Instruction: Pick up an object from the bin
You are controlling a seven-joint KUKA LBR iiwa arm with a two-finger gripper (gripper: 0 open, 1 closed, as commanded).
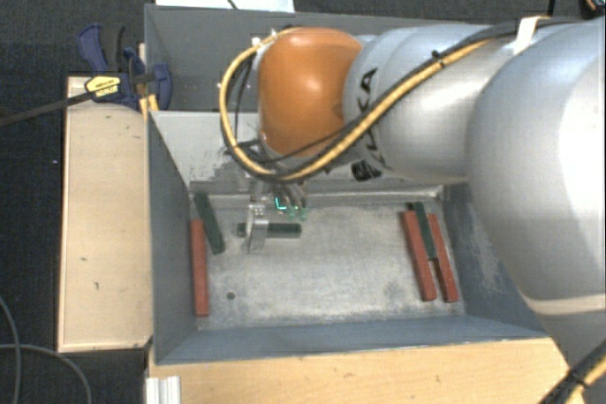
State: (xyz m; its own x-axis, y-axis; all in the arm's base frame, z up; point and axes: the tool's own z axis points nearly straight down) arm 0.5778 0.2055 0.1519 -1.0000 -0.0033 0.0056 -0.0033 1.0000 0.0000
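Observation:
My gripper (261, 224) hangs low in the back left part of the bin, under the arm's orange cover. Right beside it, on its right, lies a short dark green block (286, 228); whether the gripper touches or holds it cannot be made out. A dark green bar (208, 222) lies on the bin floor just left of the gripper, slanting along the left wall. Next to that bar, a long red bar (199, 268) runs along the left wall towards the front.
On the right side of the bin lie two long red bars (417, 255) (444, 260) side by side with a dark green bar (427, 239) between them. The large arm overhangs the bin's right and back.

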